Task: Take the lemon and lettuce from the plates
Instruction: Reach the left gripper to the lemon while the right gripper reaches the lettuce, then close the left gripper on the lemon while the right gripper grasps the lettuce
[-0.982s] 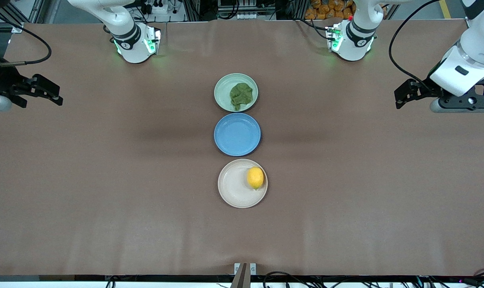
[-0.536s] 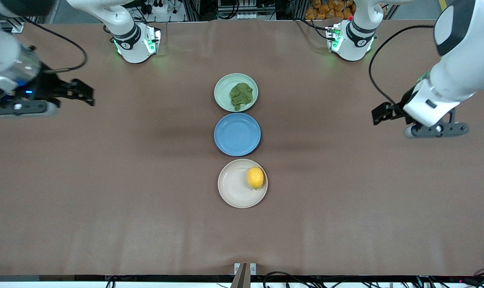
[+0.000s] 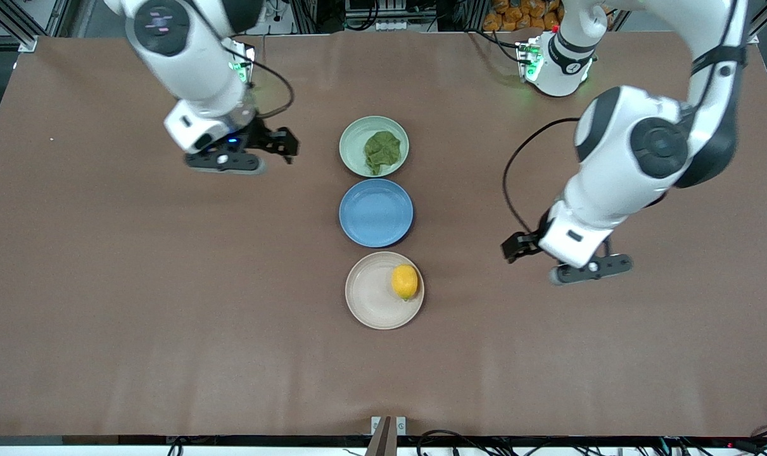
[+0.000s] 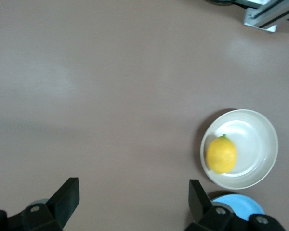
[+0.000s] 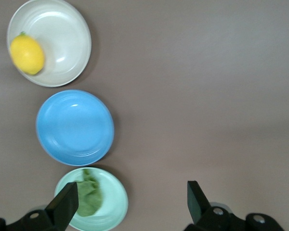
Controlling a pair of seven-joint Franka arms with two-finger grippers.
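Note:
The yellow lemon [image 3: 405,281] lies on the beige plate [image 3: 367,292], the plate nearest the front camera. The dark green lettuce [image 3: 381,152] lies on the mint plate [image 3: 352,143], the plate nearest the bases. My left gripper [image 3: 511,247] is open and empty, over bare table beside the beige plate, toward the left arm's end. My right gripper [image 3: 287,143] is open and empty, over bare table beside the mint plate. The left wrist view shows the lemon [image 4: 221,154] off to one side of the left gripper [image 4: 132,197]. The right wrist view shows the lettuce [image 5: 89,197] by one finger of the right gripper [image 5: 132,199].
An empty blue plate [image 3: 375,212] sits between the mint and beige plates, all three in a row down the table's middle. Brown table surface stretches wide toward both ends. Both arm bases stand along the table's edge farthest from the front camera.
Both arms have swung in from the table's ends toward the row of plates, the left toward the beige plate, the right toward the mint plate. Lemon and lettuce have not moved.

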